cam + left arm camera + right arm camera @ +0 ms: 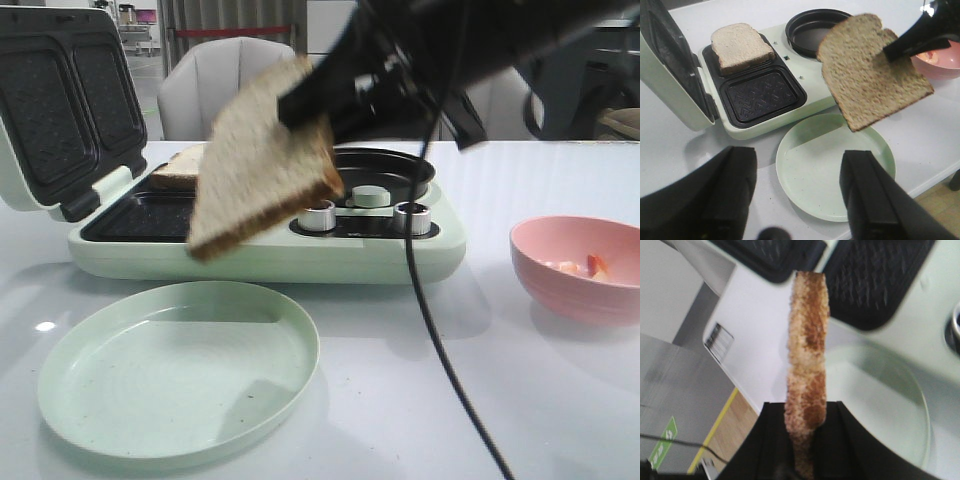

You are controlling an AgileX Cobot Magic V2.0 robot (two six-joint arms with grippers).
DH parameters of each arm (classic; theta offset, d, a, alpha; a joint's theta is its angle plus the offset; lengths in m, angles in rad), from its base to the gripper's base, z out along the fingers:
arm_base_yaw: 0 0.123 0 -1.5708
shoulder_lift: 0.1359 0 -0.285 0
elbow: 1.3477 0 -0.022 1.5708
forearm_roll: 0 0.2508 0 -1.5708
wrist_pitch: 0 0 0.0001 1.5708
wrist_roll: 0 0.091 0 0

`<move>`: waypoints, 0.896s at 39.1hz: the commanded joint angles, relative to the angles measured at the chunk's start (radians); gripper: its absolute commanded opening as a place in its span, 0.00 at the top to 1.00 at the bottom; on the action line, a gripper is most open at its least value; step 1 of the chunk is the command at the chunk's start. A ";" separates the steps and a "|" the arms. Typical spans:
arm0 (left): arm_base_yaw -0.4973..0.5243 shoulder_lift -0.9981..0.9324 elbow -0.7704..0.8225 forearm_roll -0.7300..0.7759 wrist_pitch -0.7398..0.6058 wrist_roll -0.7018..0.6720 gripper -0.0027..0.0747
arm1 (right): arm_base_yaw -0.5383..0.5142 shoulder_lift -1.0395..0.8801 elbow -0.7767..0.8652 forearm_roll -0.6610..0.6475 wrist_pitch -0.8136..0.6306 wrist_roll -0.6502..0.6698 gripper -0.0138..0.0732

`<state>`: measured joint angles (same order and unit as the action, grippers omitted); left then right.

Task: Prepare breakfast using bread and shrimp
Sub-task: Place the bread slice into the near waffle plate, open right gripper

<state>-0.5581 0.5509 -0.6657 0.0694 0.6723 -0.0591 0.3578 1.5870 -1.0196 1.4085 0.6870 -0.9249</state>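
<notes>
Pretty even, bright indoor light from overhead, with a small glare spot on the glossy white table (45, 326) at about 9 o'clock in the front view and soft shadows under the pale green round plate (180, 370). The toasted brown bread slice (262, 160) held up is a bit motion-blurred. In the right wrist view everything behind it is slightly blurred.

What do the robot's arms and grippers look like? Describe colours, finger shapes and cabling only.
Both grippers are matte black. The left gripper has two broad, blocky fingers with flat faces. The right gripper tapers to slim black fingers, on a bulky black arm. A thin black cable hangs from that arm. No markings are visible.
</notes>
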 commanded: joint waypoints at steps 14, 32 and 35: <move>-0.004 0.002 -0.028 -0.004 -0.083 0.000 0.42 | 0.074 0.492 -0.687 0.031 0.018 0.221 0.74; -0.004 0.002 -0.028 -0.004 -0.083 0.000 0.42 | 0.080 0.578 -0.771 -0.118 0.009 0.274 0.32; -0.004 0.002 -0.028 -0.004 -0.083 0.000 0.42 | 0.071 0.564 -0.771 -0.188 0.019 0.303 0.32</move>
<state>-0.5581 0.5509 -0.6657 0.0694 0.6723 -0.0587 0.4401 2.2367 -1.7561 1.2352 0.6862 -0.6426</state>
